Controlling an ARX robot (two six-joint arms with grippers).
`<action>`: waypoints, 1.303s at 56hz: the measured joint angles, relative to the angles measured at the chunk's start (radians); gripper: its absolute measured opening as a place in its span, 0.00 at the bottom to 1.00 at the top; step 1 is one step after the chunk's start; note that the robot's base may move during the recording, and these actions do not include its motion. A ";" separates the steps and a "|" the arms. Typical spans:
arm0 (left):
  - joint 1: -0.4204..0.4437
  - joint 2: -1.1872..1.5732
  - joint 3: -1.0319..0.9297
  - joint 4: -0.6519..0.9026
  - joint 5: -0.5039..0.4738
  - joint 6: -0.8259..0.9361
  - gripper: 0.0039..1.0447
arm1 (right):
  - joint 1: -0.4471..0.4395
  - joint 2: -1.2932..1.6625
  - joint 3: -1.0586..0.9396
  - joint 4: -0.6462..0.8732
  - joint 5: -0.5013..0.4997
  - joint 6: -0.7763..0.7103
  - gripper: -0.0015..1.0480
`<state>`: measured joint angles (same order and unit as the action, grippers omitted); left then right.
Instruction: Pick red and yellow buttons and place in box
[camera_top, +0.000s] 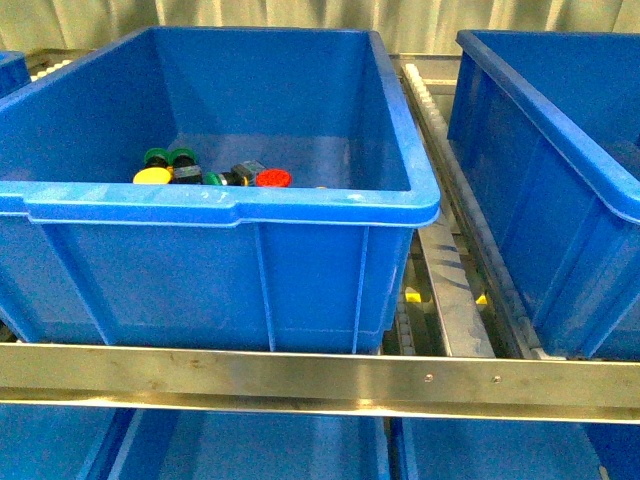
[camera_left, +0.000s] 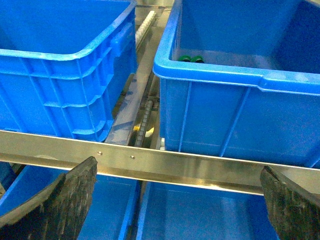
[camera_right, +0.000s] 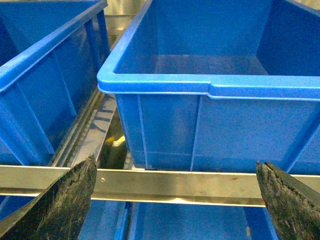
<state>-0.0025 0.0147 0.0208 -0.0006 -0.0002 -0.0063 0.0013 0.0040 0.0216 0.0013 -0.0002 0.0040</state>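
Left gripper (camera_left: 178, 166): fingers (camera_left: 70, 200) spread wide, clasping nothing.
Right gripper (camera_right: 176, 163): fingers (camera_right: 65, 202) likewise wide apart, touching nothing.
Red button (camera_top: 272, 178), yellow button (camera_top: 152, 176): on the blue bin (camera_top: 230, 205) floor, beside green buttons (camera_top: 168, 156).

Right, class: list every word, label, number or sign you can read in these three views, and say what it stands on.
None can be read.
The blue bins, the steel rail, the red button and the yellow button show no legible lettering in any view.
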 joint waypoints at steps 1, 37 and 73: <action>0.000 0.000 0.000 0.000 0.000 0.000 0.92 | 0.000 0.000 0.000 0.000 0.000 0.000 0.93; 0.000 0.000 0.000 0.000 0.000 0.000 0.92 | 0.000 0.000 0.000 0.000 0.000 0.000 0.93; 0.000 0.000 0.000 0.000 0.000 0.000 0.92 | 0.000 0.000 0.000 0.000 0.000 0.000 0.93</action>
<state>-0.0025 0.0147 0.0208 -0.0002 0.0002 -0.0063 0.0013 0.0040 0.0216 0.0013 0.0002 0.0040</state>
